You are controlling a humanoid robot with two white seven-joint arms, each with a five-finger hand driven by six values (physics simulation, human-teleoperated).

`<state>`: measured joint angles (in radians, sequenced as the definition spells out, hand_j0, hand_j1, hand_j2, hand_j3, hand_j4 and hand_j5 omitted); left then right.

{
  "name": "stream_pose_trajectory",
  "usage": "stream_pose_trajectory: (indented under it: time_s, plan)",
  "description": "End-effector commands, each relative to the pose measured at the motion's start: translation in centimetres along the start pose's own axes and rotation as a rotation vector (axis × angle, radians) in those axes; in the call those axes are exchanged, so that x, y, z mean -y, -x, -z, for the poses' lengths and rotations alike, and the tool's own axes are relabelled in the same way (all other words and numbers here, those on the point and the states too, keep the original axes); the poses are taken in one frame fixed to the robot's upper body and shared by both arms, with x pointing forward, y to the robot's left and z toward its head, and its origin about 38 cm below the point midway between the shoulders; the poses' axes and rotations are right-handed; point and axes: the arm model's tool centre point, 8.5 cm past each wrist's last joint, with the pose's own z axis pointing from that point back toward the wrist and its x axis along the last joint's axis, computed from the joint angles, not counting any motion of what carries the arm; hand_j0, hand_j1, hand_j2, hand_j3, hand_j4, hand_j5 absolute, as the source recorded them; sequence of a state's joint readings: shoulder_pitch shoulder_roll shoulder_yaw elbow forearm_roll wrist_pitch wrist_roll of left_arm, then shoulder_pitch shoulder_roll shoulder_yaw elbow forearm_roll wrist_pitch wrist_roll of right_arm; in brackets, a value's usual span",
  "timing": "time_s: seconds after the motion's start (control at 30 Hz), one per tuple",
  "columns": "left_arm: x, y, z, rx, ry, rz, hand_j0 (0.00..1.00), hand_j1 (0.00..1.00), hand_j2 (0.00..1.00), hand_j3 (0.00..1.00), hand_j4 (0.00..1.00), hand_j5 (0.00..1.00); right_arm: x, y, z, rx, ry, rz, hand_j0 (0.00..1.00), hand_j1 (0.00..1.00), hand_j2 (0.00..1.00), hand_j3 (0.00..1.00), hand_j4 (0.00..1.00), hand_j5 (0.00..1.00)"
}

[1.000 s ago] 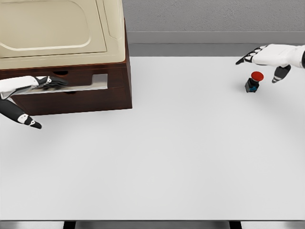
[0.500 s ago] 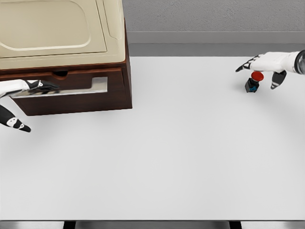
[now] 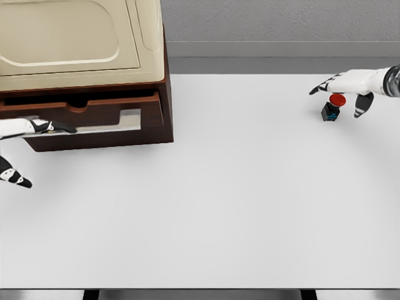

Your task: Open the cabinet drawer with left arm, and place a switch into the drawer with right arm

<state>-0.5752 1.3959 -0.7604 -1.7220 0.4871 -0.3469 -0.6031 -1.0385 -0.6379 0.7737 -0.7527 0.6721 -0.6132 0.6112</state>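
Right robot hand (image 3: 347, 87) spread above round red-capped switch (image 3: 332, 107); wooden drawer (image 3: 81, 111) ajar.

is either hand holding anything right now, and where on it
The left hand is hooked on the drawer at its front handle. The right hand hovers spread over the switch, holding nothing.

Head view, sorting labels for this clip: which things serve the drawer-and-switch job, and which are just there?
In the job:
cabinet drawer, partly pulled out
switch, red-capped, on the table
left hand at the drawer front
right hand over the switch

Just there:
table
cream cabinet top
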Motion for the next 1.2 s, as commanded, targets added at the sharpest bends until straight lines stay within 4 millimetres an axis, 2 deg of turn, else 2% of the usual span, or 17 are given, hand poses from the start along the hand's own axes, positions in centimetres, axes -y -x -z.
stream_pose_trajectory:
  time_s: [0.0, 0.43, 0.73, 1.17]
  plan:
    - [0.6, -0.7, 0.1, 0.052, 0.021, -0.012, 1.0, 1.0, 1.0, 1.0, 1.0, 1.0, -0.2, 0.2, 0.0, -0.005, -0.002, 0.011, 1.0, 1.0, 1.0, 1.0, 1.0, 1.0]
    - [1.8, -1.4, -1.6, 0.108, 0.06, 0.024, 1.0, 1.0, 1.0, 1.0, 1.0, 1.0, 0.4, -0.1, 0.5, -0.004, -0.002, 0.005, 1.0, 1.0, 1.0, 1.0, 1.0, 1.0]
    - [2.5, -1.6, -3.2, 0.144, 0.075, 0.035, 1.0, 1.0, 1.0, 1.0, 1.0, 1.0, -0.3, 0.4, 0.6, -0.019, -0.022, 0.019, 1.0, 1.0, 1.0, 1.0, 1.0, 1.0]
    - [3.1, -1.1, -4.0, 0.113, 0.091, 0.009, 1.0, 1.0, 1.0, 1.0, 1.0, 1.0, 0.2, 0.3, 1.2, -0.027, -0.031, 0.024, 1.0, 1.0, 1.0, 1.0, 1.0, 1.0]
